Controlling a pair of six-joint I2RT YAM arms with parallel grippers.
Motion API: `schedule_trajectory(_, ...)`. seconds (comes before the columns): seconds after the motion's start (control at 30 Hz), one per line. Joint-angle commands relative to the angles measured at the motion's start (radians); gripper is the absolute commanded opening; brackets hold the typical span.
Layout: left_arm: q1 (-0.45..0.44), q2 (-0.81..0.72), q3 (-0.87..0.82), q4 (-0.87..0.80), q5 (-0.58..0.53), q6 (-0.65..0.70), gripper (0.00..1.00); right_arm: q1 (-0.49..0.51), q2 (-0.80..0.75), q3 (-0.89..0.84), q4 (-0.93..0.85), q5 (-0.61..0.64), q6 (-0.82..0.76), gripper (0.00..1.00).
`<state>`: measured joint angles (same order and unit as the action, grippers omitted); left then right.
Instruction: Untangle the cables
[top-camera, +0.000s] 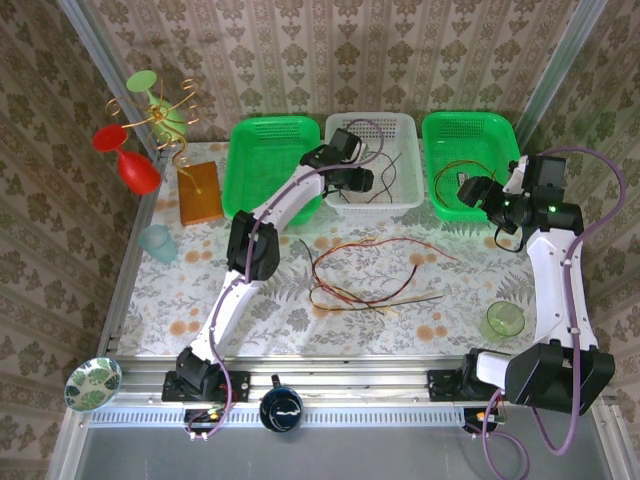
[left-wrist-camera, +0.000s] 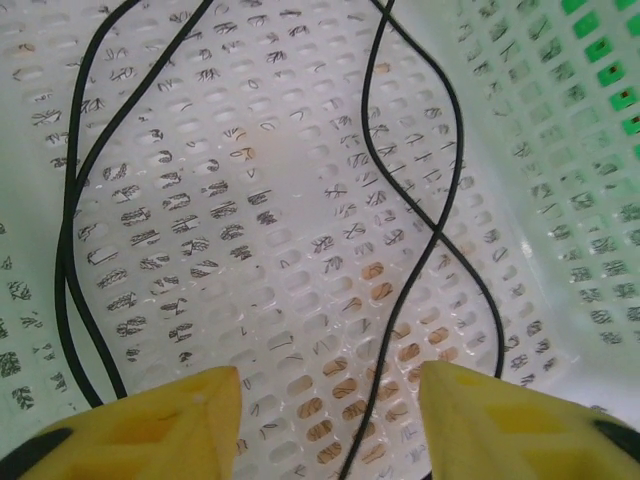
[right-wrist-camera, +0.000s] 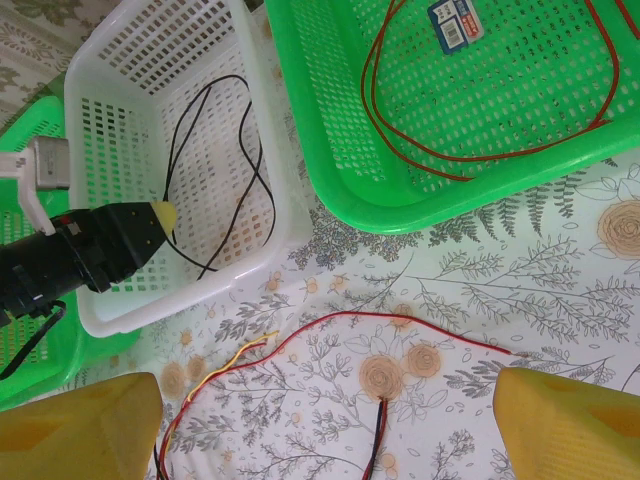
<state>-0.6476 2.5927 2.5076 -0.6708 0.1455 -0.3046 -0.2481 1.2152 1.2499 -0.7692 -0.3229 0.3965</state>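
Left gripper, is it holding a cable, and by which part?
Nothing held: the left gripper is open above the black cable, which lies loose in the white basket.

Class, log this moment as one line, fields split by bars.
left gripper open above white basket | black cable inside | right gripper open, empty | red cable in green basket | tangle on table

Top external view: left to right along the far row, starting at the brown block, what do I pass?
Brown block → left green basket → white basket → right green basket.
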Motion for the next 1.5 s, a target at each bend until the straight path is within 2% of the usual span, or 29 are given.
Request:
schedule_trajectory(0.0,-0.006,-0.139,0.023,-0.005,-0.01,0.029,0.57,0.012,-0.024,-0.021,-0.037,-0.019,0.014,0.87)
schedule_trajectory(0.17,-0.012,-0.23,0.005,-0.009,-0.043,0.054,0.61,0.036,-0.05,-0.07,-0.038,-0.011,0.048,0.87)
schedule_trajectory(0.33,-0.017,-0.397,-0.17,0.05,-0.039,0.073,0.61,0.13,-0.093,-0.155,-0.034,0.033,0.087,0.86)
schedule_trajectory(0.63,-0.008,-0.817,-0.752,0.232,-0.006,-0.001,0.61,0.444,-0.117,-0.328,0.111,0.114,0.211,0.81)
schedule_trajectory(0.9,0.035,-1.132,-1.268,0.365,-0.008,-0.185,0.6,0.722,0.007,-0.342,0.226,0.134,0.231,0.76)
schedule_trajectory(1.0,0.057,-1.207,-1.408,0.399,-0.011,-0.245,0.6,0.81,0.08,-0.328,0.293,0.136,0.137,0.74)
schedule_trajectory(1.17,0.108,-1.312,-1.566,0.429,-0.006,-0.323,0.6,0.901,0.222,-0.288,0.313,0.147,-0.184,0.66)
schedule_trajectory(1.3,0.151,-1.395,-1.654,0.435,-0.008,-0.352,0.6,0.923,0.323,-0.245,0.322,0.066,-0.367,0.62)
schedule_trajectory(1.47,0.184,-1.474,-1.716,0.414,-0.023,-0.367,0.6,0.93,0.422,-0.187,0.332,-0.031,-0.485,0.61)
